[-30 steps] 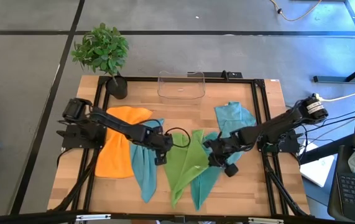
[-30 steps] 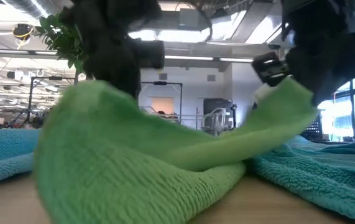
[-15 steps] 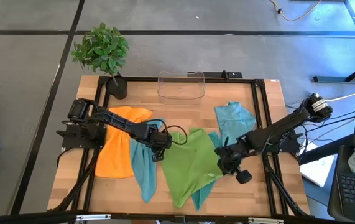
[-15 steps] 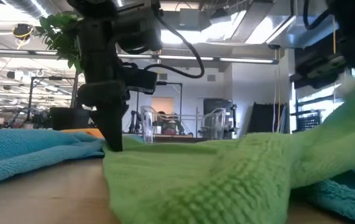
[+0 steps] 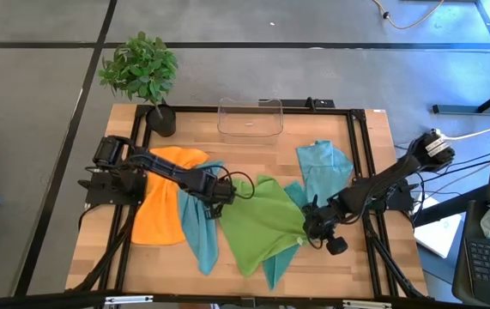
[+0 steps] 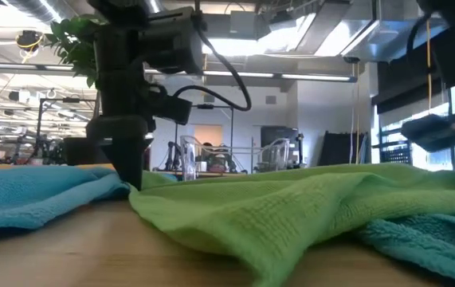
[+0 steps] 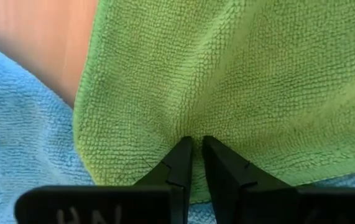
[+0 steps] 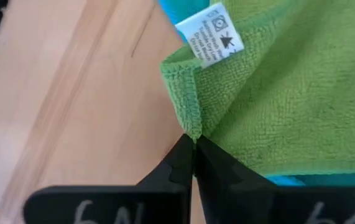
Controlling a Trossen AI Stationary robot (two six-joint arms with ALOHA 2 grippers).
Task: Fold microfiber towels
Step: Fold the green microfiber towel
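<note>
Both end effectors pinch 1 green towel (image 5: pixel 263 223); approx. 3 teal.

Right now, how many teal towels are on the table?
3 that I can tell apart: one long teal towel between the orange towel and green towel, one behind the right gripper, and one poking out from under the green towel's front edge. More may lie hidden.

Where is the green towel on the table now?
In the high view the green towel lies spread near the table's middle front, between the teal towel on its left and another teal towel on its right, overlapping both.
</note>
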